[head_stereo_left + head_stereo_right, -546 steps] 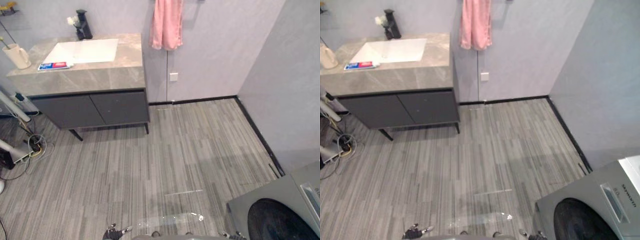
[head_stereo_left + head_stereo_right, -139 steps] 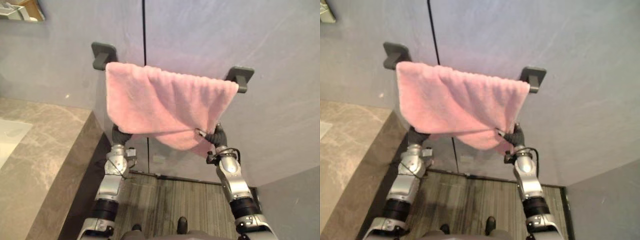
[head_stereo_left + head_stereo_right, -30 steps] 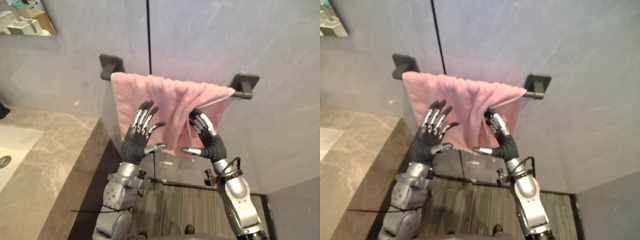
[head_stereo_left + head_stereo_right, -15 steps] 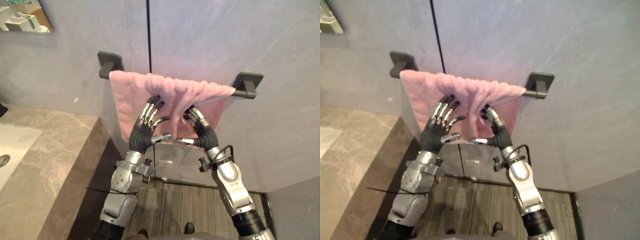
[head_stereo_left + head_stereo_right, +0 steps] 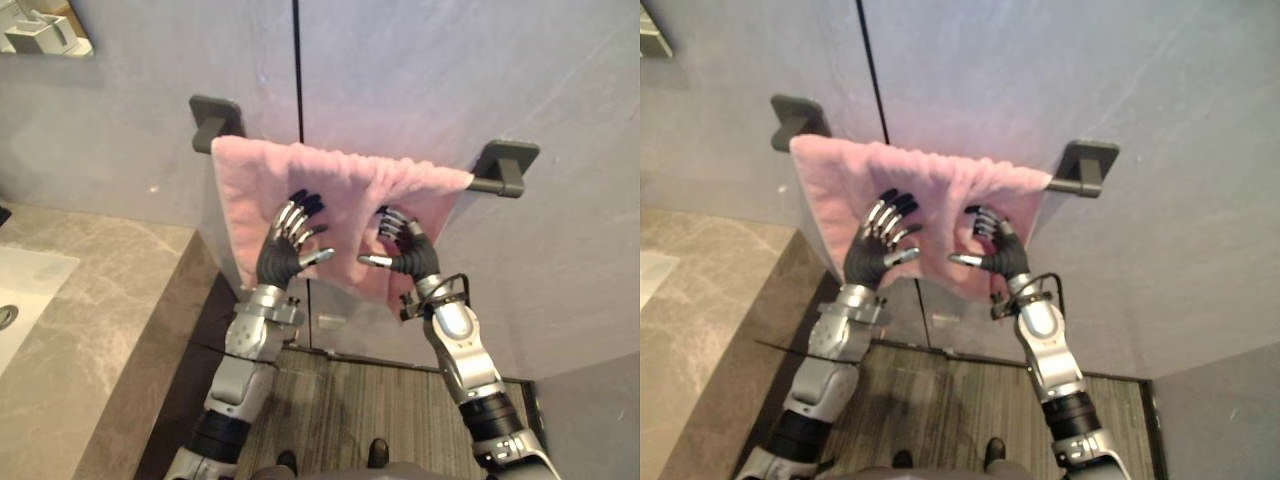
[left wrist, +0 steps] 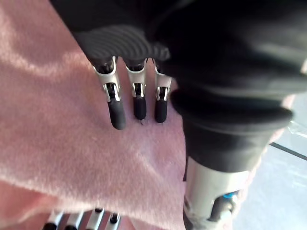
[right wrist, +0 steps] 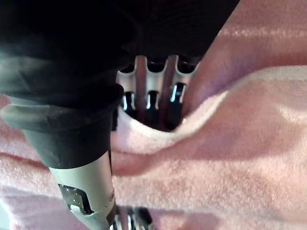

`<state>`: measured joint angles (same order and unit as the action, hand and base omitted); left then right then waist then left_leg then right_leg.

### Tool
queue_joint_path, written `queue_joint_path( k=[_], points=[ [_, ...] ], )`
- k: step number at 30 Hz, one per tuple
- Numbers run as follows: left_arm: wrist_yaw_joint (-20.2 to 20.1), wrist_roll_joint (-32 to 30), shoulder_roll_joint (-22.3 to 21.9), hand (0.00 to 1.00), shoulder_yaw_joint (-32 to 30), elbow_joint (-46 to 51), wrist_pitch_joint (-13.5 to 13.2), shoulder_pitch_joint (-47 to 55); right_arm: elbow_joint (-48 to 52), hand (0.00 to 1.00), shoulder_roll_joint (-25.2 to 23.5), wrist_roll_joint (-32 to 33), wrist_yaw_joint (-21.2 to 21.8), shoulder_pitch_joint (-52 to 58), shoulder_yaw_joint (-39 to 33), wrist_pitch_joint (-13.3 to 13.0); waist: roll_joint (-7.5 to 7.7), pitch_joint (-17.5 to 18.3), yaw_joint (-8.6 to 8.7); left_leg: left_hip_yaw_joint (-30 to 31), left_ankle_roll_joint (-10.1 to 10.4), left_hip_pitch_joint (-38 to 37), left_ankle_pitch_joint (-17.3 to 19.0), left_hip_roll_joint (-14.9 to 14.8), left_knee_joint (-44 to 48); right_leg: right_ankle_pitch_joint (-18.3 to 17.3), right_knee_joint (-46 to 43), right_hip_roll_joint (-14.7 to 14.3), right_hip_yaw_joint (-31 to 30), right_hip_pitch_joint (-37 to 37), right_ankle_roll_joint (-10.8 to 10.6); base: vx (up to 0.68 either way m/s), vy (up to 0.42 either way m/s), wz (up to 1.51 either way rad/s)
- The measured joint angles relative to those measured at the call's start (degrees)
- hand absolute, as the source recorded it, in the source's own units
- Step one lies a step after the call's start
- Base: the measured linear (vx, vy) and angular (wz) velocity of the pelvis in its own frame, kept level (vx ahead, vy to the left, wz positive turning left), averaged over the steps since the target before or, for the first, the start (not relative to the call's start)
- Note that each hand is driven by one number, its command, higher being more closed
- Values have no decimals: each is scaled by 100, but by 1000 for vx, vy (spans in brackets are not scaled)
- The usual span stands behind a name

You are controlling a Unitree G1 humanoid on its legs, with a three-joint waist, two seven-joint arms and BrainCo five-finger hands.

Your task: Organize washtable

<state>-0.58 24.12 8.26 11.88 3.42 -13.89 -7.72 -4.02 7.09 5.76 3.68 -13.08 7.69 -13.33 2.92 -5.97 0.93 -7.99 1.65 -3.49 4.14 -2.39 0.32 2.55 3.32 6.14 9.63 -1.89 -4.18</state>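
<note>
A pink towel [image 5: 340,185] hangs bunched over a dark wall rail between two brackets [image 5: 212,110] [image 5: 505,165]. Both my hands are raised against its front. My left hand [image 5: 280,255] lies flat on the cloth, and in the left wrist view its straight fingers [image 6: 116,112] touch the towel [image 6: 57,120] with the thumb held apart. To its right, my right hand [image 5: 410,255] has its fingers open. In the right wrist view those fingers [image 7: 151,103] reach into a fold of the towel [image 7: 230,158], with the thumb sticking out free.
A grey marble counter [image 5: 90,330] with a white sink corner [image 5: 20,290] lies at the lower left. A mirror edge [image 5: 40,25] is at the top left. A grey striped floor [image 5: 350,400] shows below the towel, along the wall.
Both hands have risen and closed in on the towel. The left now presses flat on it. The right hand's fingers have reached into a fold.
</note>
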Motion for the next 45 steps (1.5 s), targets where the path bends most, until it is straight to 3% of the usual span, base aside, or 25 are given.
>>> queue_joint_path(
  k=[13, 25, 32, 40, 45],
  points=[
    [97, -2, 92, 0, -1231, -282, -3, 32, -192, 0, -216, -132, -300, 233, -1499, 20, 75, -84, 4, -15, -11, -142, -47, 15, -47, 60, -3, 4, -43, -89, 17, -59, -14, -1],
    [27, -10, 5, 0, -1882, -279, -2, 703, -131, 0, -225, -124, -381, 724, -2190, 21, 70, -84, 132, -29, -11, -278, -47, 25, -122, 62, 47, 6, -42, -200, 12, 0, 0, 0],
    [-70, -19, -161, 0, -1923, -274, 5, 910, -51, 0, -244, 8, -393, 1028, -2371, 22, 36, -96, 137, -30, -12, -283, -47, 30, -137, 73, 78, 7, -43, -213, -3, -16, -8, 0],
    [-191, -17, -420, 0, -1908, -221, 19, 1229, 145, 0, -582, 213, -366, 1376, -2400, 23, -12, -108, 133, -24, -13, -349, -42, 29, -139, 72, 74, 10, -31, -289, -3, -27, -12, 1],
    [-251, -19, -620, 0, -1819, -169, 26, 1652, 436, 0, -686, 230, -361, 1861, -2342, 25, -105, -98, 126, -43, -11, -377, -40, 8, -142, 71, 61, 15, -31, -306, -5, -36, -21, -1]
  ],
)
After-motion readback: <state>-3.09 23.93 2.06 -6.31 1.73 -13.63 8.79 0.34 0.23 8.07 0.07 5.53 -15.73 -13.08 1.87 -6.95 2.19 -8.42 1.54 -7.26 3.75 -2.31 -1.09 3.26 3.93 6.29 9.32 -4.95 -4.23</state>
